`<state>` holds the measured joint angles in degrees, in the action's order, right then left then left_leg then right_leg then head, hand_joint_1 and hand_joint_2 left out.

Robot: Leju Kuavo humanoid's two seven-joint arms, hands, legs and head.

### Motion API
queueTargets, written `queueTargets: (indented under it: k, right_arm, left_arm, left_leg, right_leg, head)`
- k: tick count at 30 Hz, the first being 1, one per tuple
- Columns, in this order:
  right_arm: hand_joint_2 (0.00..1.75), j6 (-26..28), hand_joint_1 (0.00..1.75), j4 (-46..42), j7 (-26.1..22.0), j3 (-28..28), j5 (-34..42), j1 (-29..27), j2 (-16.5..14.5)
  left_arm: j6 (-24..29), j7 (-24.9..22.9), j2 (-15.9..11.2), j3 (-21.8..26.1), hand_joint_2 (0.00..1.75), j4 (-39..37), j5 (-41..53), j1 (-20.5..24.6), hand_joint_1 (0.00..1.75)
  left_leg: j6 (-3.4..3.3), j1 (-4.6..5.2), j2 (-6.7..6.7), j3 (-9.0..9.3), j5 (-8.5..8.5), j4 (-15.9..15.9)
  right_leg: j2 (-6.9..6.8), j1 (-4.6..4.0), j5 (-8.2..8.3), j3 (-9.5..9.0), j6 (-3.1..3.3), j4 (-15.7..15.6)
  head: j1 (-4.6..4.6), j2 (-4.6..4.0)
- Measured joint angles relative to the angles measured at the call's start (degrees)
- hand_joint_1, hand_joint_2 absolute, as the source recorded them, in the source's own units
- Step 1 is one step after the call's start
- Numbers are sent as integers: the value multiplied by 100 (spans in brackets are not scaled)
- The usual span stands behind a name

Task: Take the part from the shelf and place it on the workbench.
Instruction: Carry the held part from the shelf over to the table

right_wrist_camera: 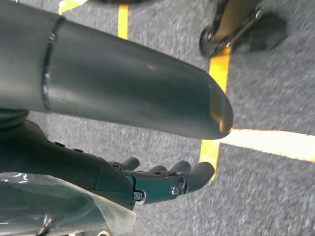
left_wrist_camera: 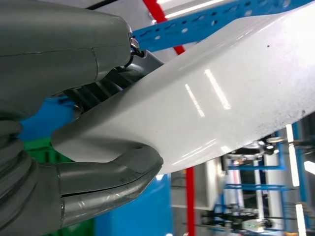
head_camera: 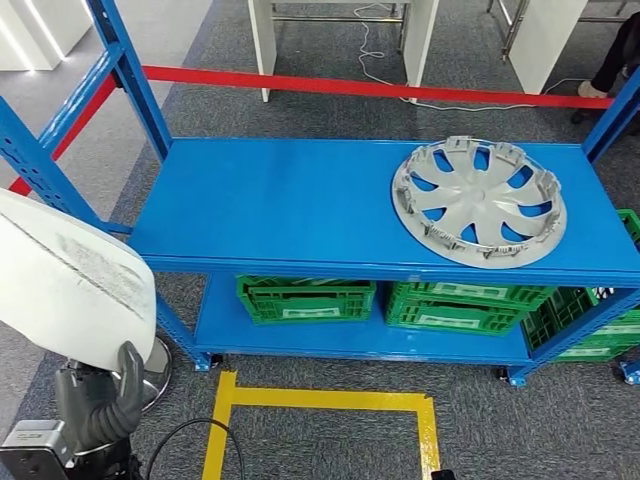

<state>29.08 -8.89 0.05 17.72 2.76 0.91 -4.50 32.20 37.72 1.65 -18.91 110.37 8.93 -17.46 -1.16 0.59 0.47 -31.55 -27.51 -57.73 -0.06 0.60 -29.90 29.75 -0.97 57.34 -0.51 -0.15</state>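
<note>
Grey carpet (head_camera: 317,440) marked with yellow tape (head_camera: 324,402) is spreading under a blue shelf (head_camera: 302,205). Low at the near left, the left hand (head_camera: 102,400) is gripping one white glossy part (head_camera: 68,270), thumb (left_wrist_camera: 111,177) over its near face and darker fingers (left_wrist_camera: 93,96) behind it; the part is rising above the hand, off the shelf. Well to the right of that hand, one silver wheel cover (head_camera: 479,200) is lying flat on the shelf's top board. Three green crates (head_camera: 306,298) are sitting on the lower board. The right hand (right_wrist_camera: 156,182) is hanging over the carpet, fingers extended and apart, holding nothing.
</note>
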Motion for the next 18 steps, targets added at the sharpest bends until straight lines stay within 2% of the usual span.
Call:
queueTargets:
  k: [2,3,6,7,8,9,11,12,13,16,18]
  right_arm:
    - [0,7,0,2,-20,-3,14,-16,-3]
    - [0,6,0,3,-25,-5,17,-17,-5]
    - [0,1,0,3,-44,-6,17,-16,-21]
    - [0,2,0,4,-46,-6,16,-19,-24]
    - [0,2,0,4,-46,-6,16,-22,-25]
    - [0,2,0,4,-46,-7,15,-22,-25]
    - [0,2,0,4,-47,-7,15,-15,-32]
    - [0,2,0,4,-47,-7,15,-10,-35]
    - [0,2,0,4,-47,-6,15,-7,-39]
    - [0,3,0,4,-47,-6,26,-6,-46]
    - [0,-2,0,4,-37,-6,66,-2,-47]
  left_arm:
    - [33,-38,-4,28,175,1,70,-51,175]
    - [40,-44,-5,42,175,1,86,-66,175]
    - [51,-58,-8,87,175,1,101,-114,175]
    - [54,-61,-9,100,175,1,101,-130,175]
    - [57,-63,-9,108,175,1,101,-141,175]
    - [60,-64,-10,114,175,1,102,-147,175]
    - [61,-65,-10,117,175,1,104,-148,175]
    - [61,-66,-10,118,175,1,106,-147,175]
    - [61,-67,-10,120,175,1,108,-148,175]
    - [65,-69,-11,125,175,1,128,-162,175]
    - [79,-68,-6,127,175,2,169,-160,175]
  left_leg:
    - [62,-9,-8,-48,-95,-108]
    - [96,-18,-13,-123,-238,-301]
    - [178,-50,-18,-552,-808,-1394]
    - [186,-58,-18,-629,-865,-1620]
    - [186,-65,-18,-605,-802,-1619]
    - [176,-71,-18,-470,-629,-1374]
    - [135,-69,-20,-69,-245,-568]
    - [108,-60,-22,81,-143,-236]
    - [84,-51,-24,149,-116,-58]
    - [3,-48,-29,127,-114,42]
    - [-68,-71,-23,122,-67,96]
  right_leg:
    - [-10,20,36,17,64,-15]
    - [-17,32,53,25,95,-26]
    - [-23,32,77,65,134,-24]
    - [-24,31,81,73,136,-23]
    - [-23,31,85,75,136,-20]
    - [-21,31,87,71,134,-19]
    - [-14,23,90,62,114,-13]
    - [-10,15,95,72,93,-6]
    - [-10,7,105,92,64,0]
    - [-17,7,129,156,-37,-2]
    - [-12,8,-32,269,-86,194]
  head:
    - [-7,0]
    - [-15,0]
    - [-34,0]
    - [-36,0]
    - [-35,0]
    - [-35,0]
    - [-34,0]
    - [-33,0]
    - [-30,0]
    - [-28,0]
    - [-14,0]
